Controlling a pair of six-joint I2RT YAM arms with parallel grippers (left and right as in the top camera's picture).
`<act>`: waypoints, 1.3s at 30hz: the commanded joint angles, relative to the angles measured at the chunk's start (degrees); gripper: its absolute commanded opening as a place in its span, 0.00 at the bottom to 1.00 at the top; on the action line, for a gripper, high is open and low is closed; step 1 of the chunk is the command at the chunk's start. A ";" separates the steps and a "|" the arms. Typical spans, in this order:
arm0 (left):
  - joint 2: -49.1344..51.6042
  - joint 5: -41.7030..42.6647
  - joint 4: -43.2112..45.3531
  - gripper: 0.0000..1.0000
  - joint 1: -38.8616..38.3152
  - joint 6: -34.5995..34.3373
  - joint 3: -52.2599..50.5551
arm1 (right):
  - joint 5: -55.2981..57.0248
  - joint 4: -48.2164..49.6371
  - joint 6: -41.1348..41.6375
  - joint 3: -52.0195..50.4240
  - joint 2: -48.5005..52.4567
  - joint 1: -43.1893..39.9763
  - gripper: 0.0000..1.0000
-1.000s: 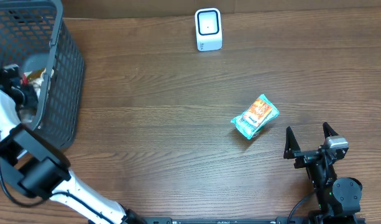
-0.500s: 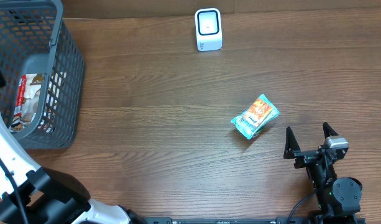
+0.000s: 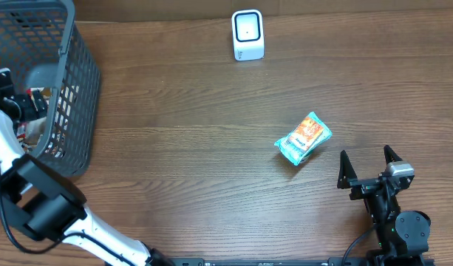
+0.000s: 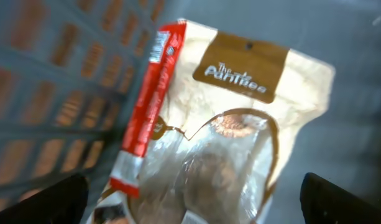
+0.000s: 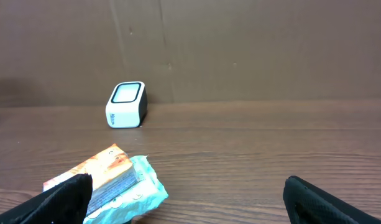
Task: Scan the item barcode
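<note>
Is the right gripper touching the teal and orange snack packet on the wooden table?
Apart. The overhead view shows a strip of wooden table between the open right gripper and the teal and orange snack packet.

Table (image 3: 182,133): dark brown, streaked wood grain throughout. Far left, basket (image 3: 78,81): grey open mesh, holding a pouch (image 4: 240,137) of cream with a brown label in white lettering and a brown oval outline, and a red band (image 4: 143,106) with white print at the pouch's left edge. Far centre, scanner (image 3: 247,35): white with a dark-framed face; right, packet (image 3: 304,137): teal with an orange panel.
</note>
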 commanded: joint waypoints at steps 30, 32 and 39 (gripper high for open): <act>14.97 1.97 5.88 0.41 0.79 8.26 -0.28 | -0.07 0.35 -0.04 -0.59 -0.61 -0.37 1.00; 14.97 2.10 5.55 0.16 0.79 8.24 -0.28 | -0.07 0.35 -0.04 -0.59 -0.61 -0.37 1.00; 13.84 2.10 5.27 0.73 0.79 6.91 1.42 | -0.07 0.33 -0.04 -0.59 -0.61 -0.37 1.00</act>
